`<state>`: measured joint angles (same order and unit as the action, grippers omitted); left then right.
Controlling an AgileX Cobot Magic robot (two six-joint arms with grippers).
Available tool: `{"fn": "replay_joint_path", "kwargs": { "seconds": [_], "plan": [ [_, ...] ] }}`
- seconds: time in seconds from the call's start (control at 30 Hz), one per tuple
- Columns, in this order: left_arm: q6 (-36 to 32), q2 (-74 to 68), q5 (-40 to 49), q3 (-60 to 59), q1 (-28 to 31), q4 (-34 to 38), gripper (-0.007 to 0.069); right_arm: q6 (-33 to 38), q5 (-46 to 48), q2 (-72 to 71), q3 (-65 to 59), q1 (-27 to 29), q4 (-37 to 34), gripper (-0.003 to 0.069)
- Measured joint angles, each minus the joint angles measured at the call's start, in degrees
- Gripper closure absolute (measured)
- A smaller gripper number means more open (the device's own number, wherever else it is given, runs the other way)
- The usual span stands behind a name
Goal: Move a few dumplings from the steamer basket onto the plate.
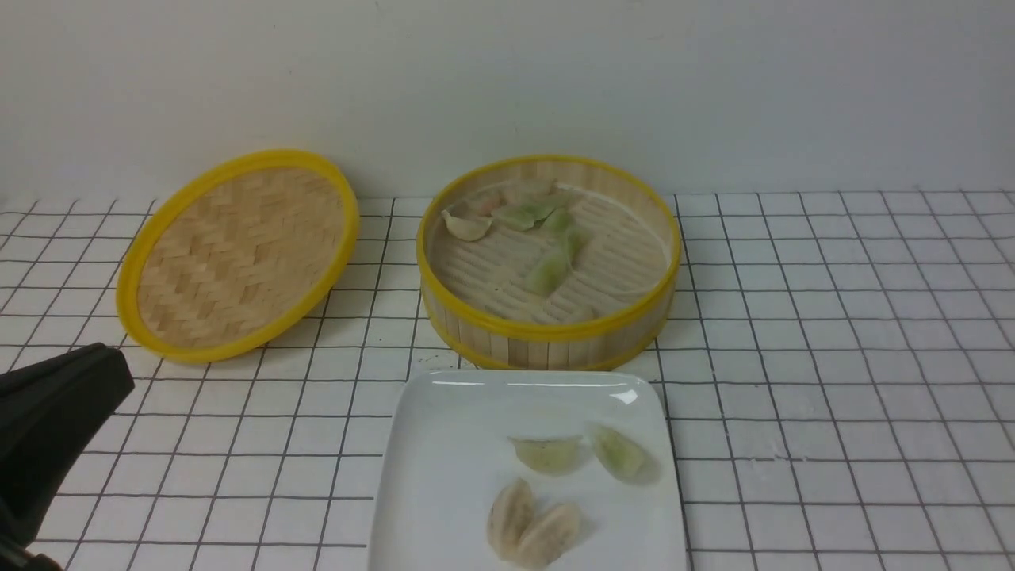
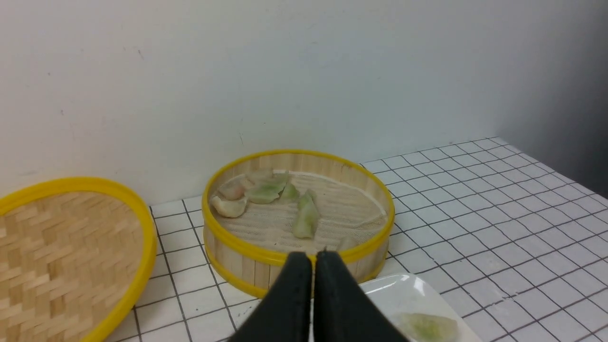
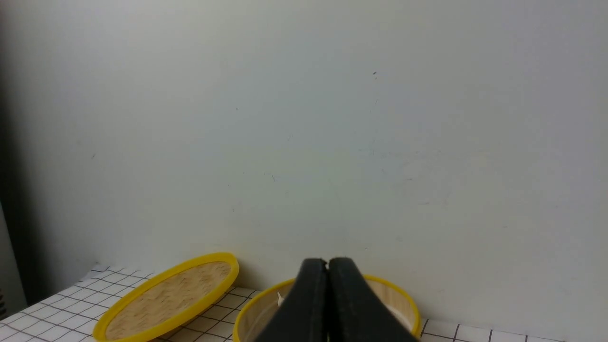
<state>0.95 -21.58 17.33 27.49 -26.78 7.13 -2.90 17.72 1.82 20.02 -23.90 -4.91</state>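
Observation:
The steamer basket (image 1: 547, 327) stands at the back centre with several dumplings (image 1: 547, 270) on its slatted floor, mostly pale green, one beige at the back left (image 1: 466, 228). Directly in front lies the white plate (image 1: 452, 444), which carries several dumplings: pale green ones (image 1: 551, 456) behind beige ones (image 1: 527, 523). My left gripper (image 1: 111, 373) is raised at the near left, shut and empty; its wrist view shows the closed tips (image 2: 312, 256) in front of the basket (image 2: 237, 244) and the plate (image 2: 403, 294). My right gripper (image 3: 327, 262) is out of the front view, shut and empty, facing the basket (image 3: 403, 299).
The flat woven lid (image 1: 238, 254) with a yellow rim leans tilted at the back left, beside the basket; both wrist views also show the lid (image 2: 61, 256) (image 3: 171, 294). A pale wall runs close behind the basket and lid. The table is covered in a white grid-patterned sheet (image 1: 833, 357).

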Motion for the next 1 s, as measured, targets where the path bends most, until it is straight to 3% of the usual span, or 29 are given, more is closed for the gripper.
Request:
{"fn": "replay_joint_path", "kwargs": {
  "seconds": [0.3, 0.63, 0.83, 1.0],
  "plan": [
    [-2.7, 4.0, -2.2, -5.2, 2.5, -2.2, 0.0631, 0.0, 0.0, 0.0, 0.0, 0.0, 0.0, 0.0673],
    [-3.7, 21.9, -4.2, -27.2, 20.7, -4.1, 0.0631, 0.0, 0.5, 0.0, 0.0, 0.0, 0.0, 0.0673],
    [-3.8, 22.1, 3.5, -29.0, 22.1, -5.8, 0.0631, 0.0, 1.6, 0.0, 0.0, 0.0, 0.0, 0.0673],
    [-3.8, 22.1, 4.4, -29.2, 22.1, -5.8, 0.0631, 0.0, 1.9, 0.0, 0.0, 0.0, 0.0, 0.0673]
  ]
}}
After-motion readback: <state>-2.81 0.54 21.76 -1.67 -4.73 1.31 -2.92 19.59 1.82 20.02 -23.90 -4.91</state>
